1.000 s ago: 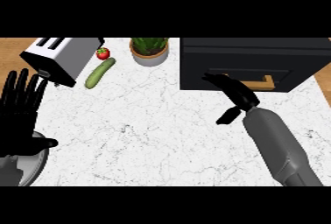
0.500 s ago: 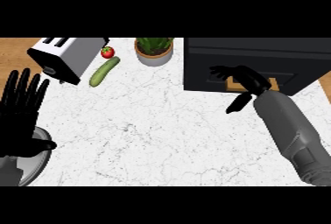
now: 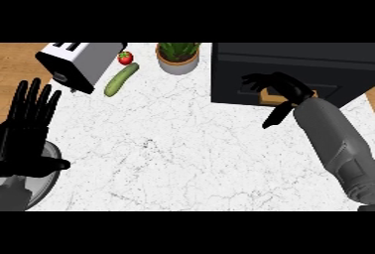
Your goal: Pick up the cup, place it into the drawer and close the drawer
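Observation:
The black drawer unit [image 3: 293,59] stands at the counter's back right, with a tan handle [image 3: 270,97] on its front. My right hand [image 3: 284,88] lies against that front over the handle, open, fingers spread to the left and thumb hanging down. No cup shows anywhere in the head view; I cannot tell whether it is inside the drawer. My left hand [image 3: 29,124] rests open at the left edge, fingers up.
A silver toaster [image 3: 81,64] stands at the back left, with a green cucumber [image 3: 121,79], a small red fruit [image 3: 125,57] and a potted plant [image 3: 177,57] beside it. A grey round object [image 3: 36,183] lies partly under my left hand. White marble counter [image 3: 183,149] fills the middle.
My right hand has moved up and to the right, from in front of the drawer unit onto its front at the handle. The left hand has stayed put.

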`<state>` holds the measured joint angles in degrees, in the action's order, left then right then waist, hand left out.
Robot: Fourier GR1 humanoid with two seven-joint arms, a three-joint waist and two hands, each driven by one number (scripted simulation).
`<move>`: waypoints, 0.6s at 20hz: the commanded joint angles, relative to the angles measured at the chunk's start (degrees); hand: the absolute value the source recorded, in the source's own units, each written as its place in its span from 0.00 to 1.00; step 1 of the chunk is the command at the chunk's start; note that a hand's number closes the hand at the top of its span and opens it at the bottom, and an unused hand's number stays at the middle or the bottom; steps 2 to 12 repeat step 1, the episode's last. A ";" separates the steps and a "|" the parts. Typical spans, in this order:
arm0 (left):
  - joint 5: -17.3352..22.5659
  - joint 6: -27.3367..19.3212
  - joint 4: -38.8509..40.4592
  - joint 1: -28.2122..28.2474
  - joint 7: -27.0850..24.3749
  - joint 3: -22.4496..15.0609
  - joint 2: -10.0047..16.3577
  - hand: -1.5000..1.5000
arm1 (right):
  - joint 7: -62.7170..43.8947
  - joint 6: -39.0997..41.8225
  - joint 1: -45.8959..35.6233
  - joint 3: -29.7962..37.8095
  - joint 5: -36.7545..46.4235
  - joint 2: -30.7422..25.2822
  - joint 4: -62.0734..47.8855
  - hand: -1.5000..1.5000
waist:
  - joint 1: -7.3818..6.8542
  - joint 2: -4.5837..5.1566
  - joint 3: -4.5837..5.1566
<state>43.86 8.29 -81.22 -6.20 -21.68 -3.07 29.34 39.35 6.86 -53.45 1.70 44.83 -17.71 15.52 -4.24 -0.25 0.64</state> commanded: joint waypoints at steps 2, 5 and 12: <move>0.01 0.14 0.38 -1.73 0.65 0.97 0.85 0.00 | -7.24 -2.73 -4.71 2.50 -0.33 -2.58 -4.12 0.00 | -1.12 2.49 -0.83; 0.01 0.14 0.38 -1.73 0.65 0.97 0.85 0.00 | -7.24 -2.73 -4.71 2.50 -0.33 -2.58 -4.12 0.00 | -1.12 2.49 -0.83; 0.01 0.14 0.38 -1.73 0.65 0.97 0.85 0.00 | -7.24 -2.73 -4.71 2.50 -0.33 -2.58 -4.12 0.00 | -1.12 2.49 -0.83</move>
